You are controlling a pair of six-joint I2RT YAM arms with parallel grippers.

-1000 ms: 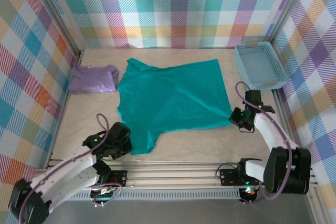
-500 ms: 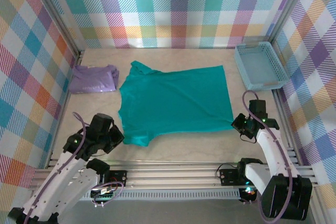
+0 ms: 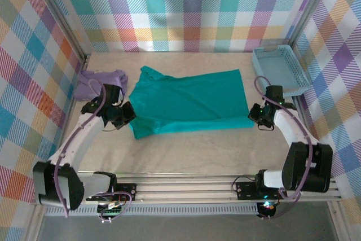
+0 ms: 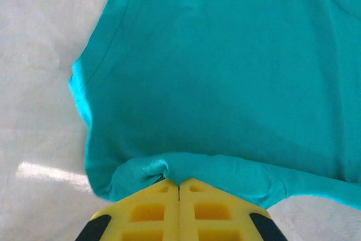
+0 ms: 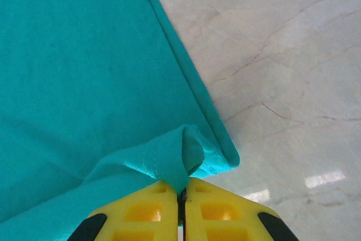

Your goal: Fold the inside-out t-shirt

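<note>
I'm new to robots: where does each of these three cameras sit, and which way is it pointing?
Top external: above and behind the arms, looking down at the table; both arms, left hand and right hand show.
Left wrist: on the left arm, looking along yellow fingers pinching the teal t-shirt.
Right wrist: likewise, yellow fingers pinching its corner.
Shared: all see that teal t-shirt.

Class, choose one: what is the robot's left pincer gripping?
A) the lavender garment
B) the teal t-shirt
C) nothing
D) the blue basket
B: in the left wrist view the left pincer is shut on a bunched edge of the teal t-shirt.
</note>
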